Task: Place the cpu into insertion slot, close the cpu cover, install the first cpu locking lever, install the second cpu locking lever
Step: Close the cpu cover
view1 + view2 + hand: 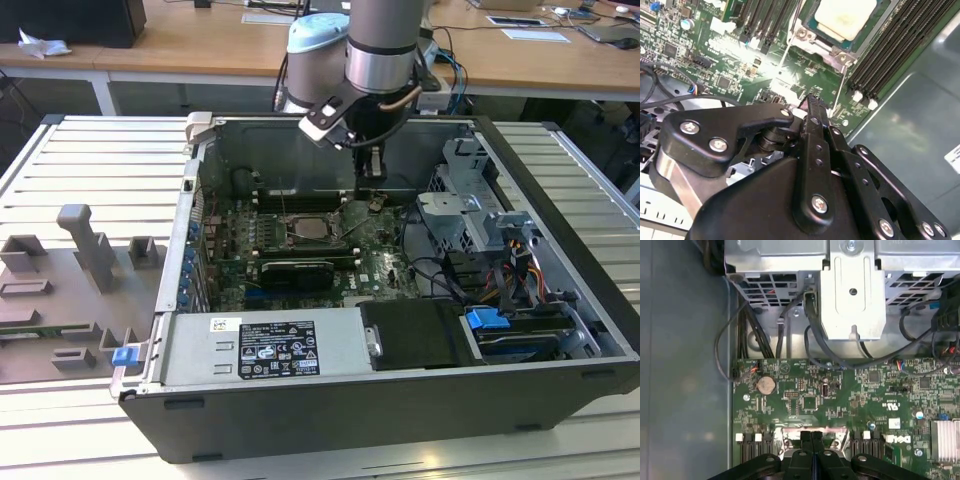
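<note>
In the second wrist view the cpu (844, 17) is cut off at the frame edge, and the gripper (812, 104) hides much board. The chip's face is pale beige (smudged), ringed by the silvery cpu cover (822, 45). In the exterior view the insertion slot (310, 228) lies mid-frame, near the gripper on the exterior view's left; the fingers are pressed together, empty

In the insertion slot (856, 46), the cpu (845, 17) (memory slots (895, 45) flanking)
</note>
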